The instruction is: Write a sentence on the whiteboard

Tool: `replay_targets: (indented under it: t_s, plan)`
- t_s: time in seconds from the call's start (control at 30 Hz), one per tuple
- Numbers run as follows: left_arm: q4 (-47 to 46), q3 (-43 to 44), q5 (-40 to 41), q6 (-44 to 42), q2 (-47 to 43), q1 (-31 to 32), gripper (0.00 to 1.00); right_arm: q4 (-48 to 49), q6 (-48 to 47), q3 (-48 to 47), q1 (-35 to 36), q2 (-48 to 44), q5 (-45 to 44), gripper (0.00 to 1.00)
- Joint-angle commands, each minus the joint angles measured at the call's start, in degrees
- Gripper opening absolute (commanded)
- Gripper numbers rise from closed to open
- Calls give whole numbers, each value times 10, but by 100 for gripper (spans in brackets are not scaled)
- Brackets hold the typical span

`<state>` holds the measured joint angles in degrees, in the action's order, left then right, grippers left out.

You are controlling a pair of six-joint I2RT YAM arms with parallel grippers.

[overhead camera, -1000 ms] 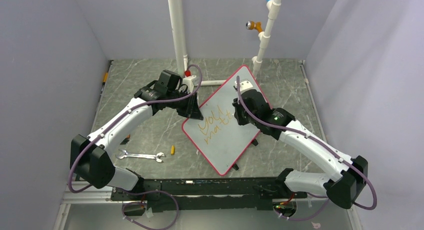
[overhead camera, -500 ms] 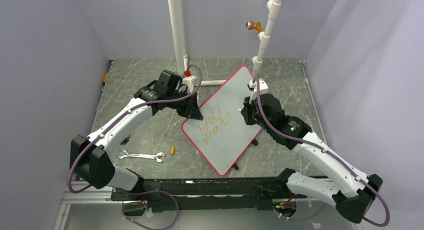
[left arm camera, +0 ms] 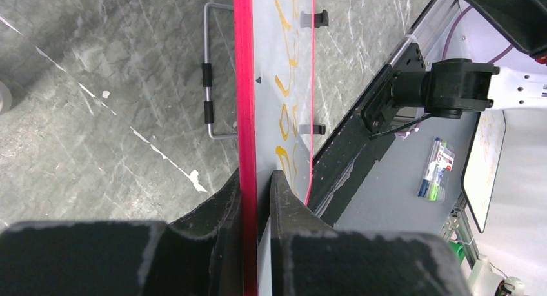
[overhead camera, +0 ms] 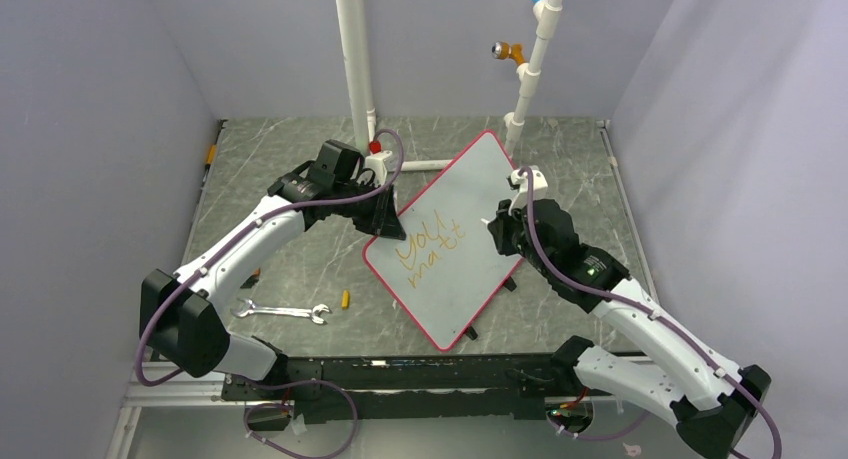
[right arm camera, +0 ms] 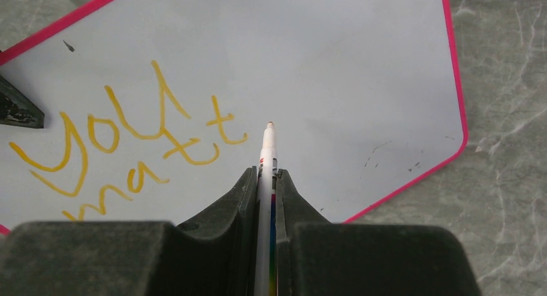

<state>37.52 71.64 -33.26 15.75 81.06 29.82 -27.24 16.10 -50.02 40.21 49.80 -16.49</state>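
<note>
**Clerk:** Item one, left end effector (left arm camera: 257,180). Condition?

**Checker:** Narrow gap, both fingers (left arm camera: 229,196) pressed onto the red rim of the whiteboard (overhead camera: 470,179). One finger lies on each face. The grip sits on the board's upper-left edge, near its left corner.

**Clerk:** Item two, right end effector (right arm camera: 266,177).

**Checker:** Closed tight around a marker (right arm camera: 268,144) with a white barrel, its tip pointing out past the fingertips. The tip hangs over bare board just right of the last written "t". Whether it touches the board, I cannot tell.

**Clerk:** Item three, the whiteboard. Location?

**Checker:** Middle of the grey marbled surface (overhead camera: 290,269), between the two arms, turned corner-on like a diamond. Its far corner is near the foot of the white pipes (overhead camera: 352,59).

**Clerk:** Item four, the sentence (right arm camera: 129,148).

**Checker:** Orange-yellow lettering in two slanted lines on the board's left half, reading "You" above "matt". The right half is unmarked apart from a few small dark specks.

**Clerk:** Sundries?

**Checker:** One wrench (overhead camera: 283,311) lies flat on the surface left of the board and well apart from it. One small orange-yellow piece (overhead camera: 345,299) lies just beside the wrench head.
</note>
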Motion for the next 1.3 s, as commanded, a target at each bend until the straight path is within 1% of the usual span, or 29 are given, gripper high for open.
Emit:
replay_targets:
  t_s: [0.0, 0.13, 0.3, 0.57, 0.73, 1.0, 1.27]
  plan:
    - [-31, 12, 94, -59, -29, -12, 0, 18, 4, -16, -9, 2, 18, 0]
    - [-30, 11, 92, -59, -30, -12, 0, 7, 2, -27, -40, 19, 93, 0]
    - [-29, 11, 87, -58, -27, -12, 0, -10, -3, -44, -88, 40, 157, 0]
    - [-31, 8, 89, -57, -26, -11, 0, -4, 12, -24, -126, 50, 181, 0]
    - [-32, 8, 90, -58, -29, -12, 0, 9, 15, -7, -131, 53, 182, 0]
    - [-29, 7, 93, -59, -28, -11, 0, 44, 17, 10, -131, 54, 216, 0]
    - [-29, 7, 93, -60, -29, -12, 0, 70, 23, 7, -131, 61, 229, 0]
